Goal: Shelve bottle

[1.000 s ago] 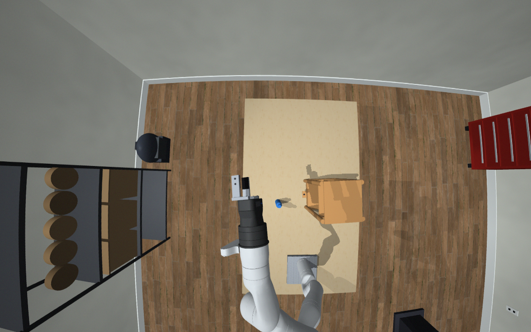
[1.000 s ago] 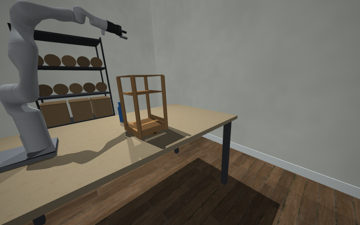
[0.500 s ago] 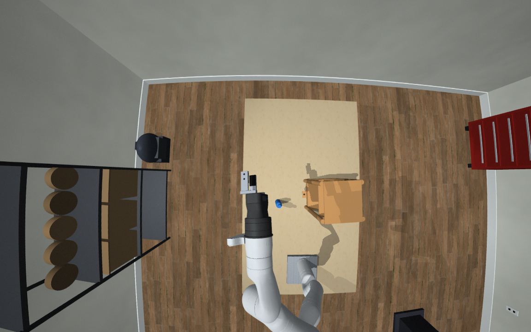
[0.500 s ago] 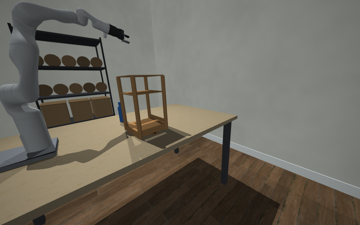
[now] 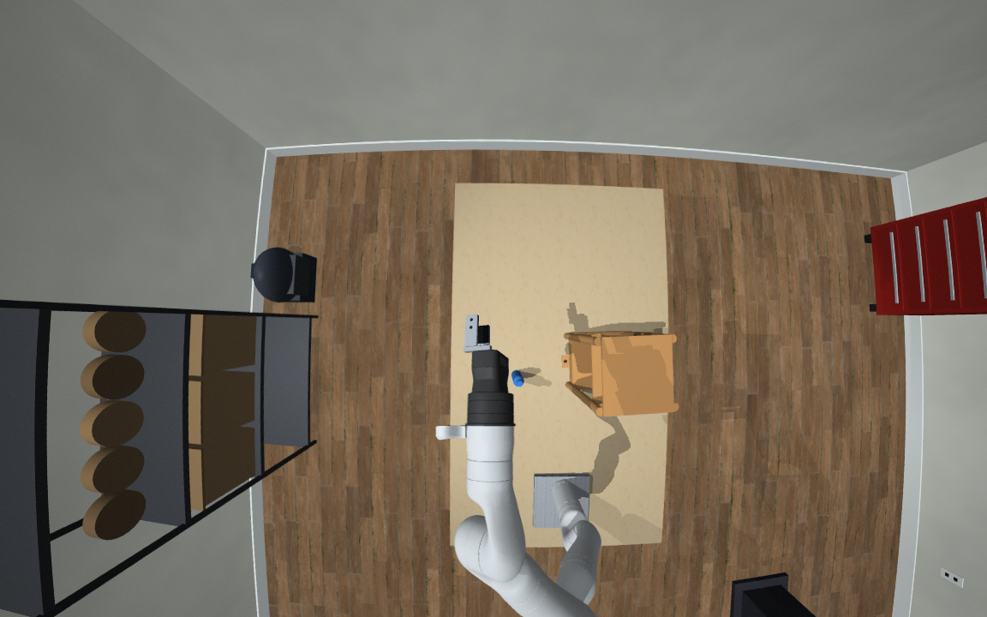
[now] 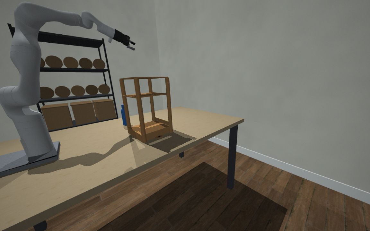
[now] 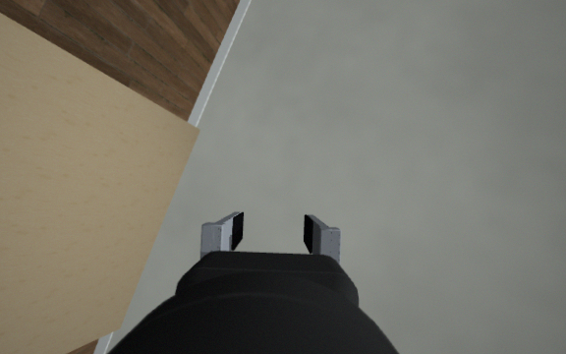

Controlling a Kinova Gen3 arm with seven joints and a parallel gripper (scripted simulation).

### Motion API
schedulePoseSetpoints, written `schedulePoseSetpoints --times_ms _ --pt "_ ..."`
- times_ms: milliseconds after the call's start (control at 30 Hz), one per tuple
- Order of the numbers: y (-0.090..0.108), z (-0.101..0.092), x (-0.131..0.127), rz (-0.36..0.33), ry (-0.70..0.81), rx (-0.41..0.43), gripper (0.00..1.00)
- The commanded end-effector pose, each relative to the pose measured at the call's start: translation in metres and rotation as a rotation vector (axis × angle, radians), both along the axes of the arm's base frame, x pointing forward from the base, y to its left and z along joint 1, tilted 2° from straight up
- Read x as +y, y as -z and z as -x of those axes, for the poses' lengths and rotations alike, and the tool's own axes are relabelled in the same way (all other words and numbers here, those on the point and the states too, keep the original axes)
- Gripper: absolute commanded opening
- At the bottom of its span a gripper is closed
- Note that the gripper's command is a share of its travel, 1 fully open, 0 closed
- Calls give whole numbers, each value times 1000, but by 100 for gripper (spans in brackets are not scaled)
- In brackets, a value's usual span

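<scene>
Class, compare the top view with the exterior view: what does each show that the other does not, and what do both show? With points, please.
Only the top view: a red drawer cabinet [image 5: 959, 257] and a wall socket [image 5: 952, 577].

Only the exterior view: the table's dark legs [image 6: 232, 158], and brown boxes seen from the front, below the discs.

Both: the blue bottle [image 5: 517, 378] [image 6: 124, 116] standing on the table [image 5: 559, 253] [image 6: 94, 137], the wooden shelving unit [image 5: 635, 375] [image 6: 140, 115], and the open pincer [image 5: 479, 331] [image 6: 134, 46], away from the bottle.
</scene>
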State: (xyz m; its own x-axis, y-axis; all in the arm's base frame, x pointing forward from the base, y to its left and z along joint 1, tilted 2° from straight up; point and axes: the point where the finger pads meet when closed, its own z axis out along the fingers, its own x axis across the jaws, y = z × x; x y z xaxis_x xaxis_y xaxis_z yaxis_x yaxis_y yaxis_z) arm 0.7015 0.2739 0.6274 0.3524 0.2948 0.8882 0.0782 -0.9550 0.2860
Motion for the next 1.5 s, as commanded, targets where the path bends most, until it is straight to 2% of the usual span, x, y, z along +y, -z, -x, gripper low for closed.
schedulePoseSetpoints --times_ms 0,33,67,367,400,600,633,933,967,1167,1200,1467 --pt "-1 -1 -3 0 4 -2 100" --pt "-1 -1 -3 0 4 -2 100" --pt "24 0 -14 3 28 57 100" --pt "24 0 -14 3 28 57 100" --pt "48 2 -25 5 51 115 100" --pt "48 2 -25 5 51 115 100" --pt "72 6 -35 6 73 174 100" --pt "72 6 -35 6 73 174 100" --pt "94 11 -45 6 93 232 100" --pt "94 11 -45 6 93 232 100" --pt "116 17 -54 5 112 289 100" --pt "116 17 -54 5 112 289 100"
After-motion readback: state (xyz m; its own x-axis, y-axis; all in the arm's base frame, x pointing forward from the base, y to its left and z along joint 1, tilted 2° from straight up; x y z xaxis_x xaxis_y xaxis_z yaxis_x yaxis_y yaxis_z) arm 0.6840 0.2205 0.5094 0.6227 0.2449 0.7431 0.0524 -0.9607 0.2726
